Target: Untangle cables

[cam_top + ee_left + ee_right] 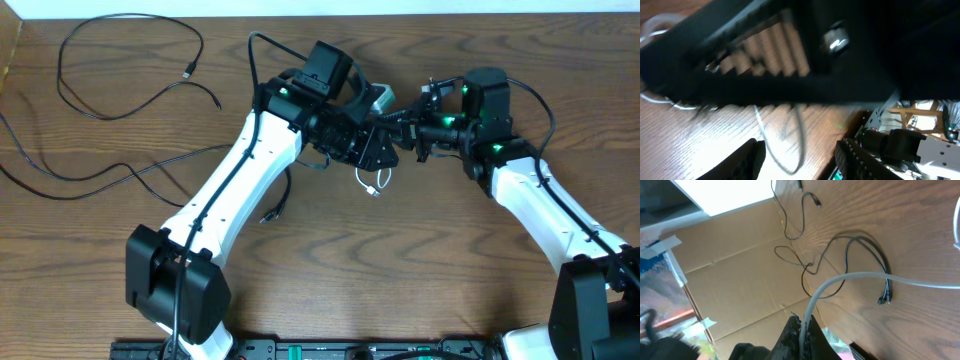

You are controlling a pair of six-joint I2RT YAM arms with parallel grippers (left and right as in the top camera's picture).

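A wood-grain table (400,270) fills the overhead view, with 2 white arms meeting at its upper middle. The left gripper (378,143) and right gripper (406,127) sit almost touching there; from above I cannot tell how their jaws stand. A white cable (372,184) hangs in a small loop just beneath them. The black cables (189,68) lie in loose loops on the left of the table, well apart from both grippers.

The left wrist view is blurred. A dark body covers the top half. Below it the white cable (761,135) curves down over the wood. The left gripper (800,162) has its 2 fingers (749,159) spread apart at the bottom edge, clamping nothing.

In the right wrist view, the right gripper (801,330) is closed on the white cable (850,277), which rises from the fingertips and bends away to the right. Beyond it the black cables (860,242) snake across the table, 1 plug (883,299) near the white cable. Brown cardboard (735,290) stands behind.
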